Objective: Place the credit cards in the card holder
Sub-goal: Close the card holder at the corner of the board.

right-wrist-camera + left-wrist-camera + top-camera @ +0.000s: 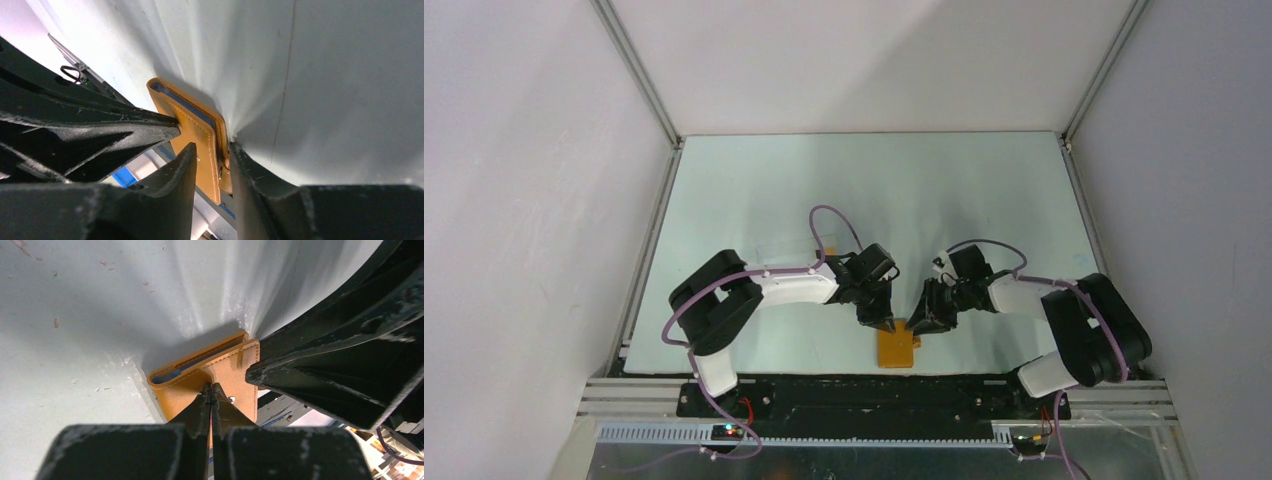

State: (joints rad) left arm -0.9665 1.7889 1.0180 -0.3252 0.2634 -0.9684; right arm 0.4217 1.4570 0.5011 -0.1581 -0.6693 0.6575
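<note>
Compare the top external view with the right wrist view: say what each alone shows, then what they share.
Top external only: left arm and right arm whole, and the table around them. Right wrist only: blue lining inside the folded card holder, right fingers straddling its edge. Both: the holder with left fingers against it.

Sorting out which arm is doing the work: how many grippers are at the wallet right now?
2. The left gripper, shut, rests its tips on the card holder's face; the right gripper has its jaws either side of the holder's edge. Neither is hidden.
</note>
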